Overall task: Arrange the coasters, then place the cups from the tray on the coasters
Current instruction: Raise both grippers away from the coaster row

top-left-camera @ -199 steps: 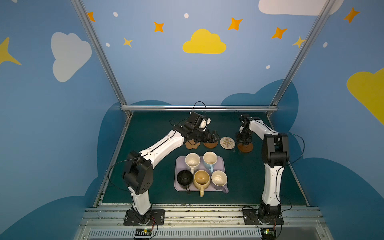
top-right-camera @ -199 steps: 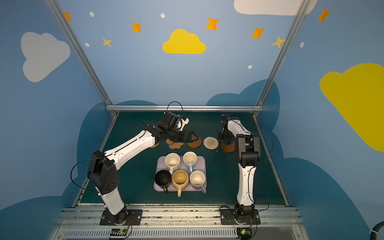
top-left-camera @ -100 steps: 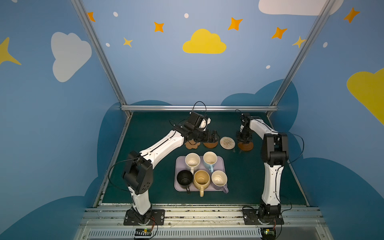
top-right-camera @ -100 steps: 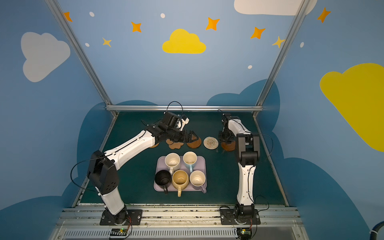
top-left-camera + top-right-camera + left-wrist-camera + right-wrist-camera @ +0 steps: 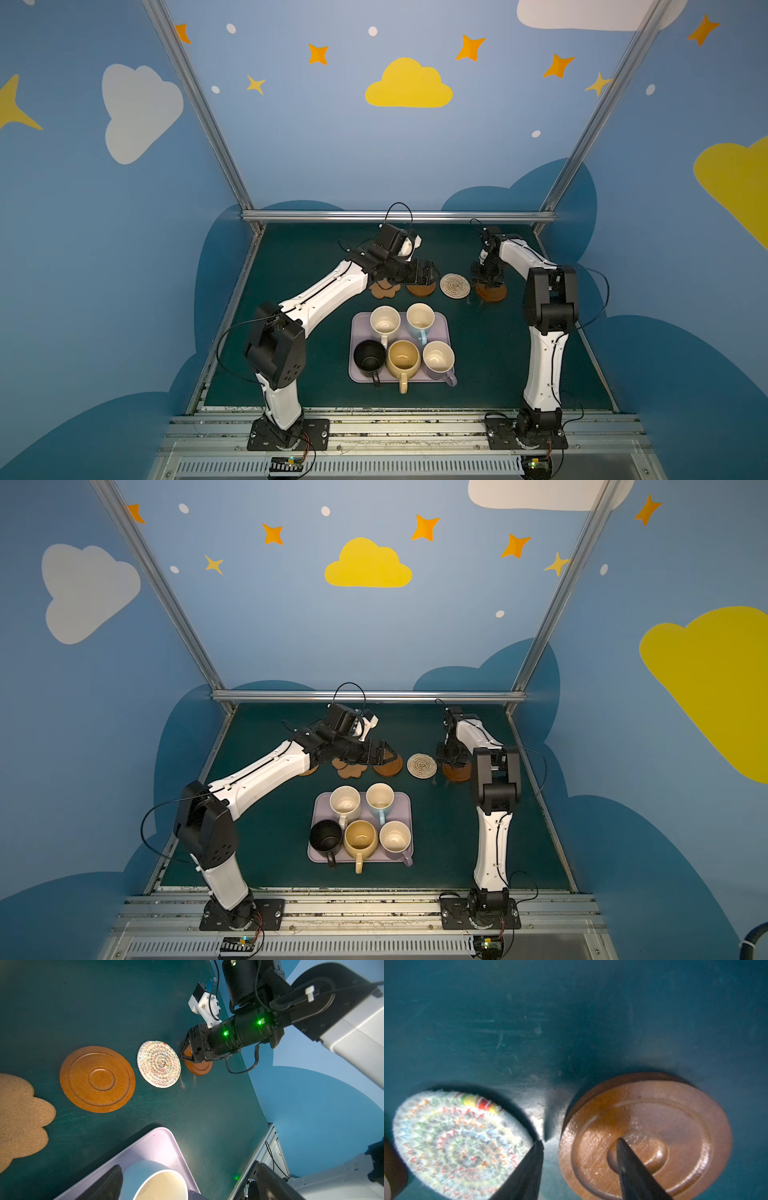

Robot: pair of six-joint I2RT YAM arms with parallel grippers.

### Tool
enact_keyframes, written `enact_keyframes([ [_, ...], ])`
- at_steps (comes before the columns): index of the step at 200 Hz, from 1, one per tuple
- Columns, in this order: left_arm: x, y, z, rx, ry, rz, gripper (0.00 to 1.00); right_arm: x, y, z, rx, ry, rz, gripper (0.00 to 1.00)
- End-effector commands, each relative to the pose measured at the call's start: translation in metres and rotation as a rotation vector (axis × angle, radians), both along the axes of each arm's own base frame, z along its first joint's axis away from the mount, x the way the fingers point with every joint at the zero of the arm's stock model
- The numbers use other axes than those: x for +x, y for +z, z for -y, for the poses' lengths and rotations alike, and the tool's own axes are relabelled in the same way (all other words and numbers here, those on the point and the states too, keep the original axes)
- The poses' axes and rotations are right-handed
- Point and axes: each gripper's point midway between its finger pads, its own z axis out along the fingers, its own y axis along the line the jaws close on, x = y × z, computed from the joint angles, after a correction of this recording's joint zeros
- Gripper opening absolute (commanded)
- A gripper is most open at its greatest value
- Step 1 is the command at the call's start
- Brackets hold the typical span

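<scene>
Brown wooden disc (image 5: 645, 1136) lies flat at the row's right end, just beside the woven coaster (image 5: 456, 1142). The right gripper (image 5: 579, 1141) stands over its rim, jaws apart, holding nothing; better rise straight, so no finger drags it.

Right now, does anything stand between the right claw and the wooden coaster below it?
Nothing visible. The right claw is open directly over the wooden coaster, one finger over its centre, one just off its edge beside the pale woven coaster.
</scene>
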Motion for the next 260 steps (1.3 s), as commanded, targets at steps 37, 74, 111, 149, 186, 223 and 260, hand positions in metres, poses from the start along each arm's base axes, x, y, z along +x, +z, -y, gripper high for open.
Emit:
enact_keyframes([
  [37, -0.005, 0.024, -0.012, 0.001, 0.019, 0.05, 1.0, -0.01, 0.047, 0.004, 0.002, -0.015, 0.085, 0.71],
  [74, -0.012, 0.034, -0.03, 0.035, 0.064, 0.07, 1.0, -0.019, 0.091, 0.001, 0.036, -0.034, 0.187, 0.9],
  [111, -0.027, 0.044, -0.049, 0.053, 0.091, 0.083, 1.0, -0.035, 0.134, -0.01, 0.096, -0.006, 0.287, 0.9],
  [149, -0.054, 0.05, -0.068, 0.076, 0.077, 0.078, 1.0, -0.064, 0.174, -0.028, 0.131, 0.066, 0.361, 0.91],
  [186, -0.082, 0.045, -0.094, 0.123, 0.093, 0.064, 1.0, -0.103, 0.214, -0.063, 0.211, 0.198, 0.487, 0.92],
  [223, -0.103, 0.034, -0.112, 0.176, 0.095, 0.015, 1.0, -0.148, 0.244, -0.108, 0.461, 0.289, 0.516, 0.92],
  [260, -0.115, 0.023, -0.119, 0.194, 0.093, -0.035, 0.98, -0.196, 0.261, -0.159, 0.623, 0.471, 0.502, 0.92],
])
